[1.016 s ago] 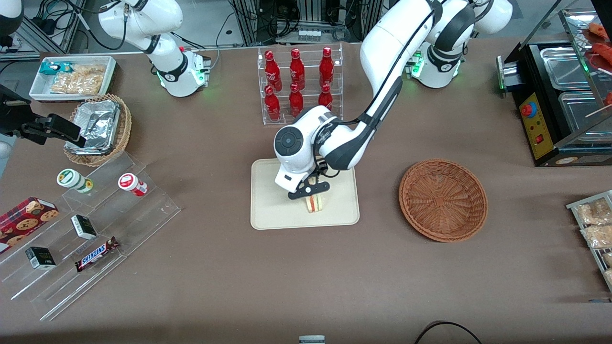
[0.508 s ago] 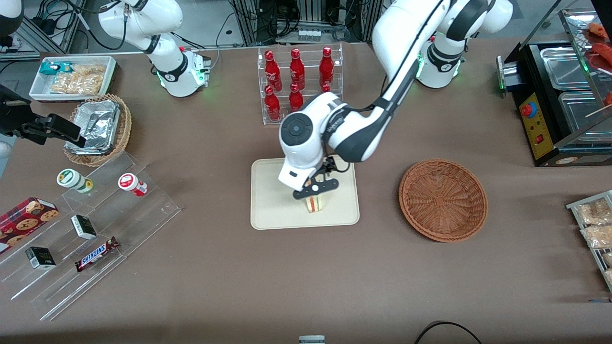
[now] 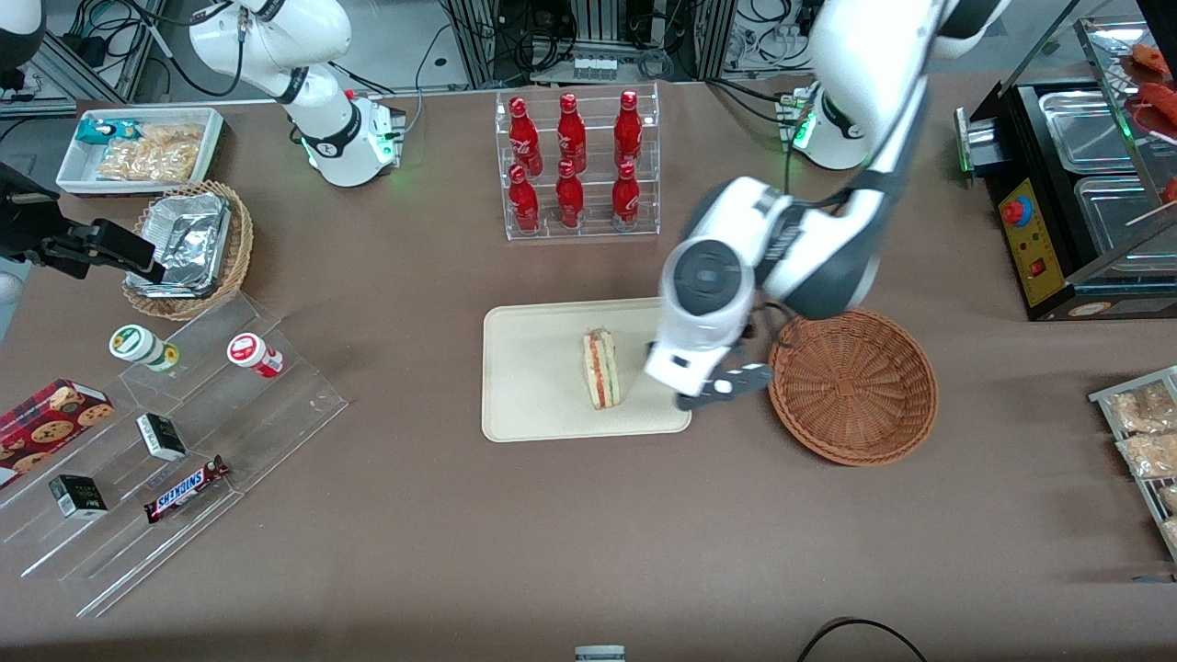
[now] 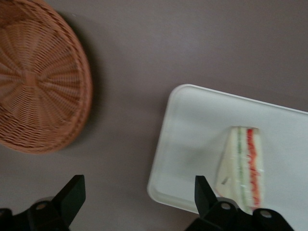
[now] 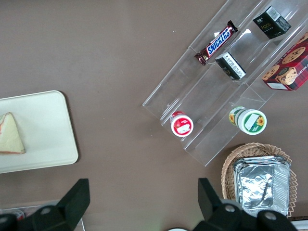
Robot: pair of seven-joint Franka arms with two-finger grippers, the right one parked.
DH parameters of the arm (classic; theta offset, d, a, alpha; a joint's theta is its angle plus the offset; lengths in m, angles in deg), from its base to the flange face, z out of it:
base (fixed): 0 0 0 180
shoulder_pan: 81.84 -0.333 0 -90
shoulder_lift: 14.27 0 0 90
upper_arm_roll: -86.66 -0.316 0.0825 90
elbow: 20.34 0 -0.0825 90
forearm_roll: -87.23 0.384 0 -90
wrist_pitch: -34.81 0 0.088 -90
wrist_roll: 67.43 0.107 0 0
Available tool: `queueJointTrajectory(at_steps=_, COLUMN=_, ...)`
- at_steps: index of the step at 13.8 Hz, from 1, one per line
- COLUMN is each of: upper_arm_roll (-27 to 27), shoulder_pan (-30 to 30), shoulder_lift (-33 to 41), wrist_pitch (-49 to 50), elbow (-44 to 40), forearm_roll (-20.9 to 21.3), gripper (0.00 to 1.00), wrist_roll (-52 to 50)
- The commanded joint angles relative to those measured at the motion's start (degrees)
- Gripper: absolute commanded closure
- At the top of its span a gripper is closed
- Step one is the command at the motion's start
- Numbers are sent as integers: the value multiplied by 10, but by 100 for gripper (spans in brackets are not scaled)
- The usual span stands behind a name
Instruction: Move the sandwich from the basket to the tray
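The left arm's gripper (image 3: 713, 391) hangs above the brown surface (image 3: 570, 533), over the strip between the tray (image 3: 529, 405) and the basket (image 3: 852, 383). Its two black fingers (image 4: 71, 195) are spread wide apart and hold nothing; in the left wrist view bare cloth and the tray's rounded corner show between them.

The sandwich (image 3: 600, 369) lies on the tray, well apart from the gripper, in the part of the tray nearer the working arm's end of the surface. It rests with its cut edge turned up, so the red and green filling runs as stripes between the pale bread slices. In the left wrist view the sandwich (image 4: 243, 168) shows as a wedge lying wholly inside the tray's (image 4: 192, 144) low rim.

The basket sits on the surface just beside the tray, toward the working arm's end, and the woven bottom of the basket (image 4: 36, 82) has nothing on it.

Farther from the front camera than the tray stands a clear rack of red bottles (image 3: 575, 161). Toward the parked arm's end are a lighter wicker basket with foil containers (image 3: 188, 248), a white bin of snack packets (image 3: 142, 147) and a clear stepped stand (image 3: 175, 450) carrying a chocolate bar (image 3: 187, 488), small boxes and two round tubs.
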Motion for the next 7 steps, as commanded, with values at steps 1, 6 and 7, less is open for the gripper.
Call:
queueJointTrajectory(at_steps=1, upper_arm_roll=6, shoulder_pan=-54, shoulder_lift=90, wrist_pitch=-3, elbow=102, forearm_roll=-2, gripper=0, wrist_roll=77)
queueJointTrajectory(at_steps=6, upper_arm_roll=6, shoulder_pan=-131, shoulder_lift=155, wrist_pitch=42, elbow=138, forearm_roll=-3, gripper=0, wrist_roll=202)
queueJointTrajectory(at_steps=7, upper_arm_roll=5, shoulder_pan=-136, shoulder_lift=161, wrist_pitch=52, elbow=138, forearm_roll=-3, gripper=0, wrist_roll=220)
